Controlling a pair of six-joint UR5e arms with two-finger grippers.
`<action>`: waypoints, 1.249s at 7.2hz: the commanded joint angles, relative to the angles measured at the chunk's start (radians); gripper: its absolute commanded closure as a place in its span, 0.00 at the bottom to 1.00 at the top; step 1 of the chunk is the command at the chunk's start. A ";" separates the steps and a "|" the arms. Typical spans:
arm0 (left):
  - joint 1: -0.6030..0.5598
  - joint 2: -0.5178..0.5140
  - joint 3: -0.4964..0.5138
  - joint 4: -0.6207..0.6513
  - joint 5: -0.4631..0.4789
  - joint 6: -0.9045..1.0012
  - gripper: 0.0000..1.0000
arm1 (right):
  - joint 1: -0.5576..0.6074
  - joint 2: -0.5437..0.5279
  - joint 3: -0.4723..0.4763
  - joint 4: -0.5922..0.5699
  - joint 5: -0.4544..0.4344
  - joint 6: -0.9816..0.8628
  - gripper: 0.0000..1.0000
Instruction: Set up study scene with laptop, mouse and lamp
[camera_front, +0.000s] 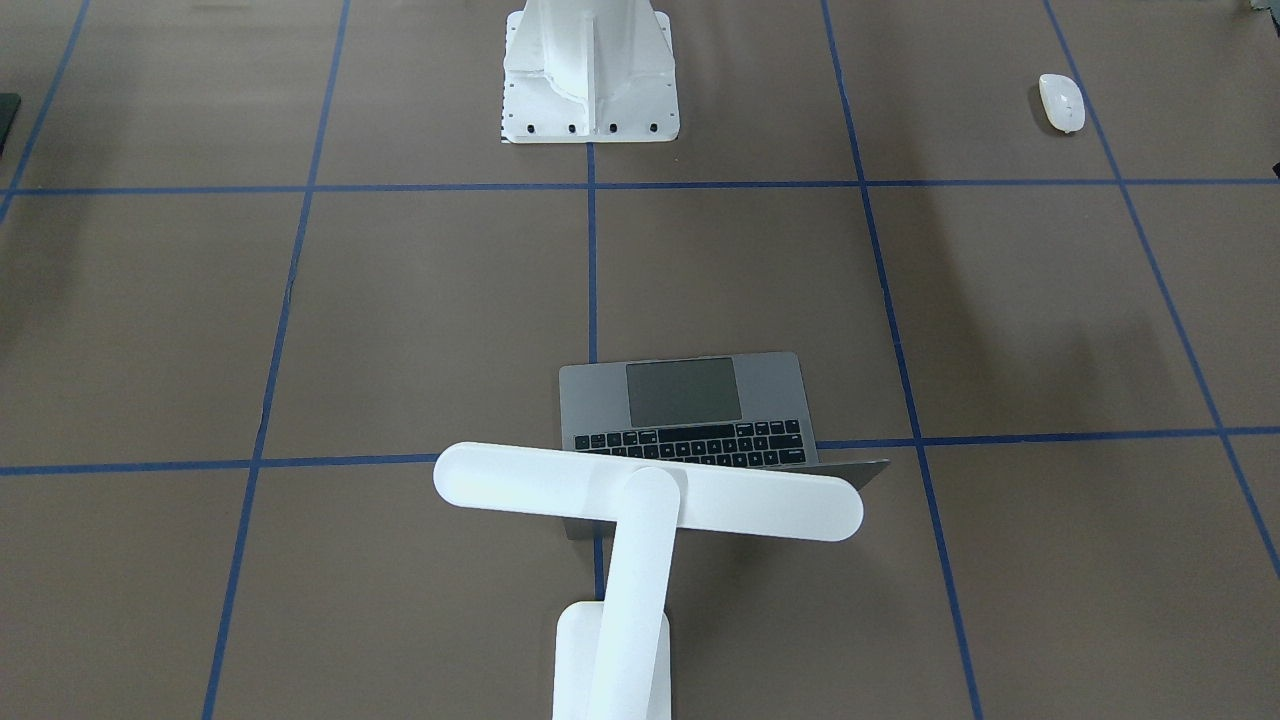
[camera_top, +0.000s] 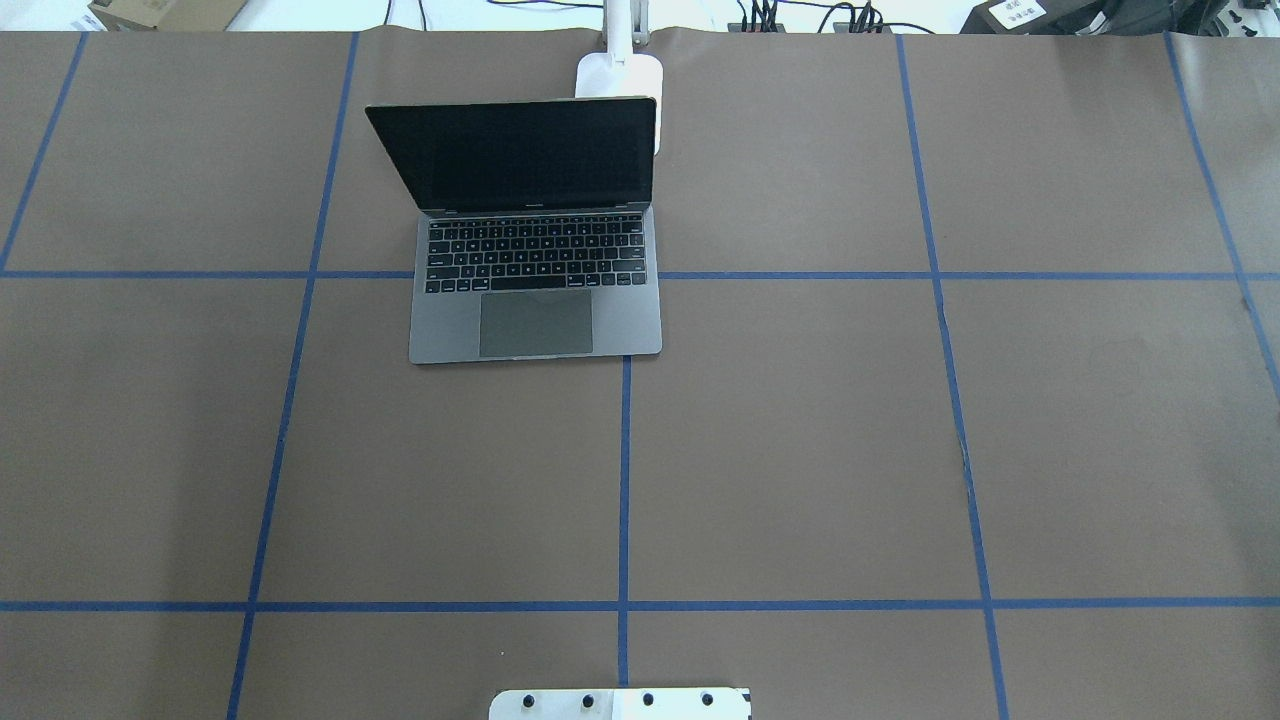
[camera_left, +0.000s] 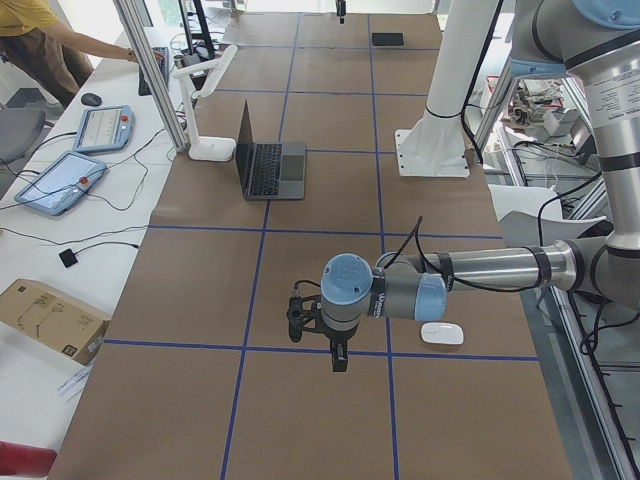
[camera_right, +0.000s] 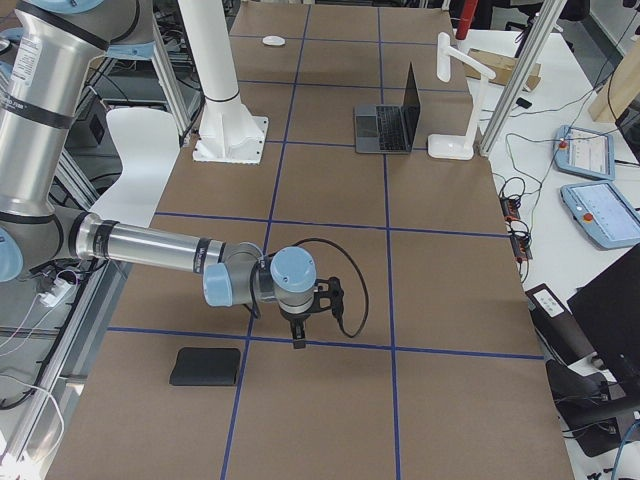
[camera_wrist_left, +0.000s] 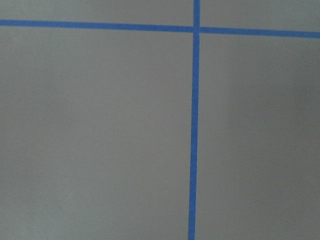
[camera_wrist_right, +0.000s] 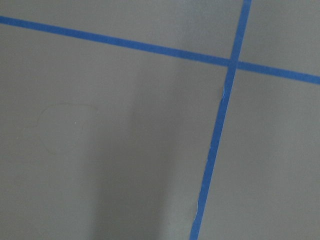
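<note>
Laptop (camera_front: 690, 410) stands open in our front-facing view, the lamp (camera_front: 650, 490) just behind its lid at the operators' edge, the mouse (camera_front: 1061, 102) well apart toward the robot's left. Overhead, broad table (camera_top: 800, 450) lies between laptop and robot base (camera_top: 620, 705). Side views: left gripper (camera_left: 338, 350) hangs near the mouse, right gripper (camera_right: 300, 335) near a black mat (camera_right: 205, 366); we cannot tell whether either stands apart or together. Wrist views show tape-lined table.

Left arm (camera_left: 480, 268) and right arm (camera_right: 150, 245) stretched low, left gripper (camera_left: 339, 360) and right gripper (camera_right: 298, 340) pointing down, jaws unclear
</note>
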 joint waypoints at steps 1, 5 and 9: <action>0.000 0.000 0.004 0.000 0.000 -0.001 0.00 | -0.001 -0.125 -0.009 0.037 -0.035 -0.003 0.00; 0.000 0.005 0.007 -0.001 0.001 -0.001 0.00 | 0.049 -0.156 -0.040 0.065 -0.038 0.229 0.04; 0.000 0.011 0.014 -0.001 0.006 -0.008 0.00 | 0.065 -0.119 -0.038 0.057 -0.049 0.849 0.03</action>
